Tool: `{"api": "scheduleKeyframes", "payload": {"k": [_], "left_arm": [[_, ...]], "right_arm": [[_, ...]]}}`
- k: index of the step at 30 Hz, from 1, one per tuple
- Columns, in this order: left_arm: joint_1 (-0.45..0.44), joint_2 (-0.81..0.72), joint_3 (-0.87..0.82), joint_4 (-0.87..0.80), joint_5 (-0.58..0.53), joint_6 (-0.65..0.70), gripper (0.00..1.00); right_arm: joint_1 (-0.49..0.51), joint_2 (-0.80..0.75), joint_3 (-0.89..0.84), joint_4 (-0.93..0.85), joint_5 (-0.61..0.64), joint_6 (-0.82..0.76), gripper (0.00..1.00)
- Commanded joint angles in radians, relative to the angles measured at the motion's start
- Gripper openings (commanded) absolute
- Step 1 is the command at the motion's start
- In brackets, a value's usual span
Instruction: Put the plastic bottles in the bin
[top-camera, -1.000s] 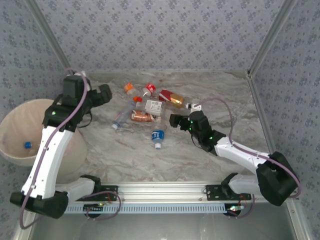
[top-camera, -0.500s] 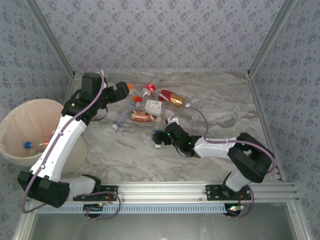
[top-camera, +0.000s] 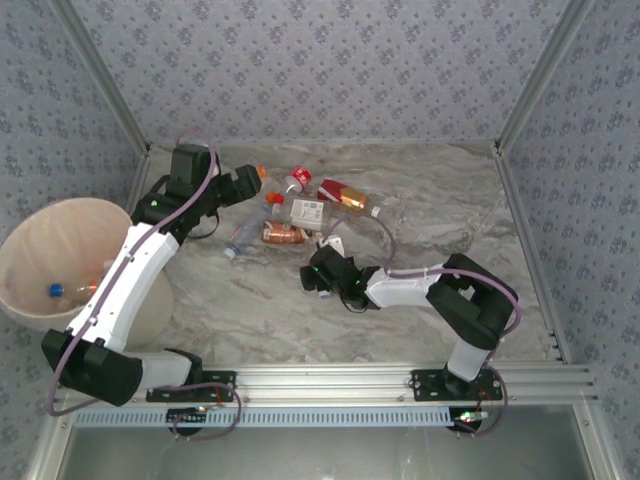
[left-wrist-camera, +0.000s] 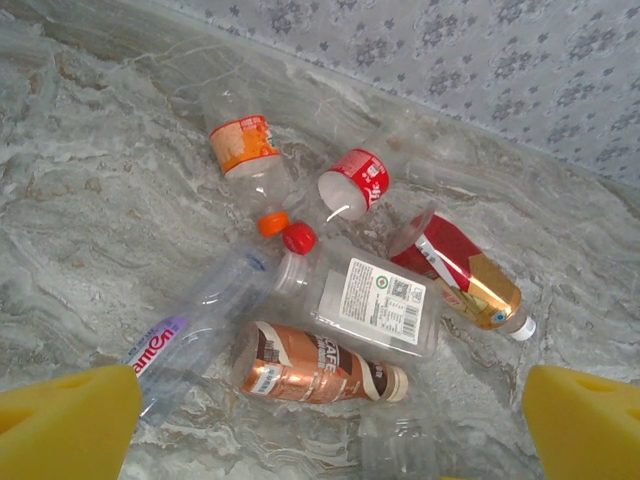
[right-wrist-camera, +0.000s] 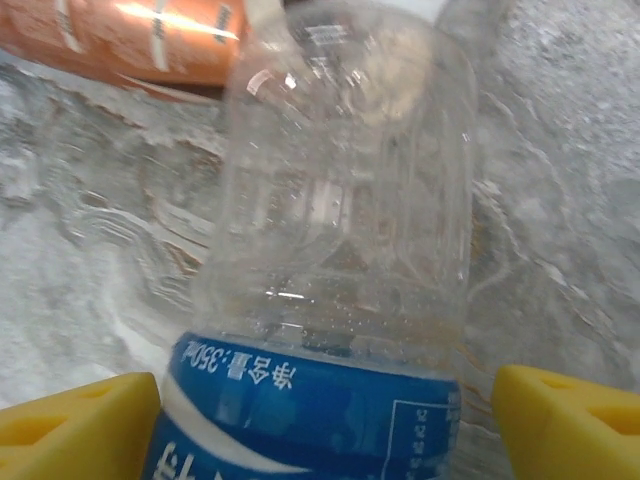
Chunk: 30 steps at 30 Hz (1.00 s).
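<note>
Two yellow pads of my right tool stand on either side of the blue-labelled bottle, down at its label end. That bottle lies flat on the table with its long axis running straight away from my wrist. My pads therefore cross it squarely, which is what a pinch needs. The pad at the left of my wrist view sits right against the label. On the other side I see a sliver of table between pad and plastic. So the jaws are part-spread around the bottle and not yet pinching it, and I judge the squeeze must be finished before any lift. The bottle is thin, clear and dented, so I expect it to give under the pads.

From above, this bottle lies right up against the others, nearer my bases. The bin stands beyond the table's left edge, well apart from the bottle and beside my left arm. A blue-capped bottle lies in its bottom.

My left tool is spread wide and holds nothing. It hangs over the heap: an orange-labelled bottle, a red-labelled bottle, a red-and-gold bottle, a white-labelled bottle and a brown bottle. That arm is the nearer to the bin.
</note>
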Motion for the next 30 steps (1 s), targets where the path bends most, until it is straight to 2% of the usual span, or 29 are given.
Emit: {"api": "scheduleKeyframes", "payload": {"k": [1, 3, 7, 14, 22, 25, 27, 30], "left_arm": [[-0.004, 0.006, 0.002, -0.008, -0.007, -0.007, 0.98], [-0.004, 0.011, 0.0, -0.009, -0.01, -0.007, 0.98], [-0.004, 0.021, 0.003, -0.011, -0.007, -0.006, 0.98], [-0.004, 0.023, -0.01, 0.011, 0.028, -0.002, 0.98], [-0.005, 0.006, -0.089, 0.171, 0.215, -0.001, 0.98], [-0.01, -0.001, -0.132, 0.267, 0.319, -0.034, 0.98], [-0.017, 0.017, -0.138, 0.309, 0.426, -0.044, 0.98], [-0.075, 0.033, -0.144, 0.344, 0.428, -0.029, 0.98]], "right_arm": [[0.004, 0.028, 0.021, -0.081, 0.06, 0.028, 0.83], [0.006, 0.048, 0.02, -0.078, 0.042, 0.021, 0.8], [0.005, 0.042, -0.026, 0.053, -0.014, -0.055, 0.72], [-0.002, -0.031, -0.115, 0.187, -0.04, -0.113, 0.59], [-0.046, -0.18, -0.197, 0.345, -0.169, -0.186, 0.56], [-0.066, -0.232, -0.205, 0.402, -0.231, -0.2, 0.56], [-0.092, -0.258, -0.194, 0.421, -0.286, -0.197, 0.56], [-0.132, -0.276, -0.17, 0.449, -0.354, -0.173, 0.56]]}}
